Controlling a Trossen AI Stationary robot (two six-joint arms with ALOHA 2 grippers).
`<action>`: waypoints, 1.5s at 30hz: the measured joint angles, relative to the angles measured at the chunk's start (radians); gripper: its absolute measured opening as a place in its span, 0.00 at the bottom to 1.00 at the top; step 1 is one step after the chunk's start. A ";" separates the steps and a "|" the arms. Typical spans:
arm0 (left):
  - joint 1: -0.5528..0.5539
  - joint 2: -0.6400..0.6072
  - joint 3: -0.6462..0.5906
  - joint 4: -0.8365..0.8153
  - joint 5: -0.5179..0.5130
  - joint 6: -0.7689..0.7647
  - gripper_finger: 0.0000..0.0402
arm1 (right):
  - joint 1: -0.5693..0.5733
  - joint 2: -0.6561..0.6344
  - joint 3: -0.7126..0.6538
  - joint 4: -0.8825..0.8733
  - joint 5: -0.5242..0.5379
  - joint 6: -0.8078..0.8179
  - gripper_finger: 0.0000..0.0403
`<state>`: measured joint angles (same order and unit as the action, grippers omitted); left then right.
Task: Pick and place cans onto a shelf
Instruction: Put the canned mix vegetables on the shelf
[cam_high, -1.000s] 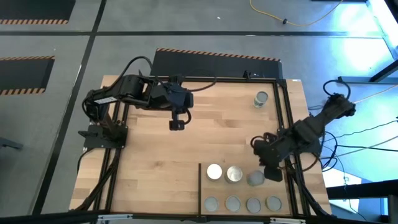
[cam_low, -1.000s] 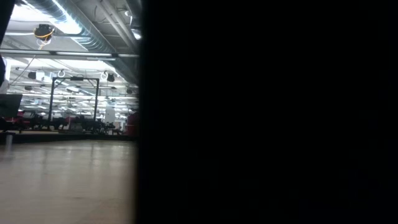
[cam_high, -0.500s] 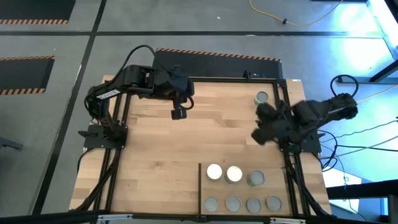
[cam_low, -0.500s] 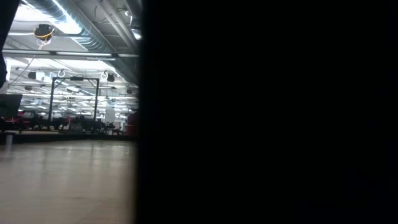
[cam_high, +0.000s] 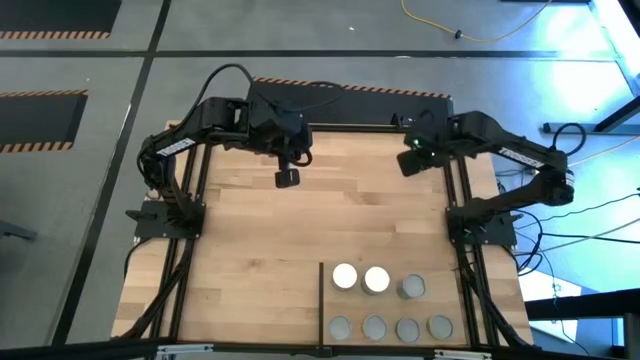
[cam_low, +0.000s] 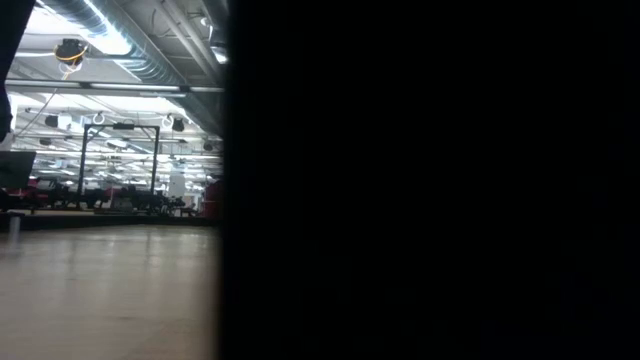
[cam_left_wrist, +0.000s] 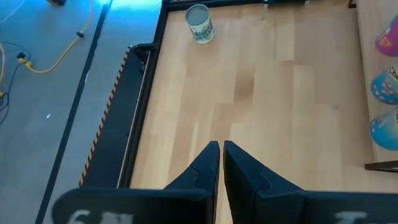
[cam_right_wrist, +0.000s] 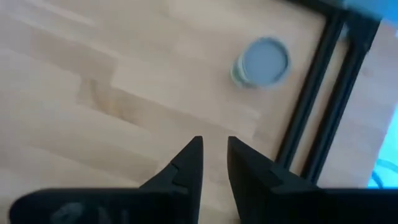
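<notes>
Overhead, table-level, 2 wrist cameras downward

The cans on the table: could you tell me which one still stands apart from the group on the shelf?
The lone can by the far right corner, under the right hand; the other seven sit on the shelf.

Wood table (cam_high: 250, 240): seven cans (cam_high: 375, 279) on shelf (cam_high: 395, 340) section, one lone can (cam_right_wrist: 262, 61) just ahead of right gripper (cam_right_wrist: 213, 149).
</notes>
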<state>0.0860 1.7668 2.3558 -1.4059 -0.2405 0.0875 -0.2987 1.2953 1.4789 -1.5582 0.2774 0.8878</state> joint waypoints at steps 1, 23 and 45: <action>0.001 0.000 0.000 0.000 0.000 0.000 0.04 | -0.034 0.000 -0.020 0.008 -0.031 -0.020 0.19; 0.001 0.000 0.000 0.001 0.000 -0.034 0.04 | -0.310 0.000 -0.463 0.407 -0.040 -0.239 0.16; 0.001 0.000 0.000 0.004 0.000 -0.034 0.04 | -0.392 0.163 -0.492 0.548 -0.015 -0.395 0.16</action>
<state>0.0872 1.7668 2.3558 -1.4021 -0.2409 0.0536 -0.6903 1.4580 0.9867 -1.0097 0.2620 0.4926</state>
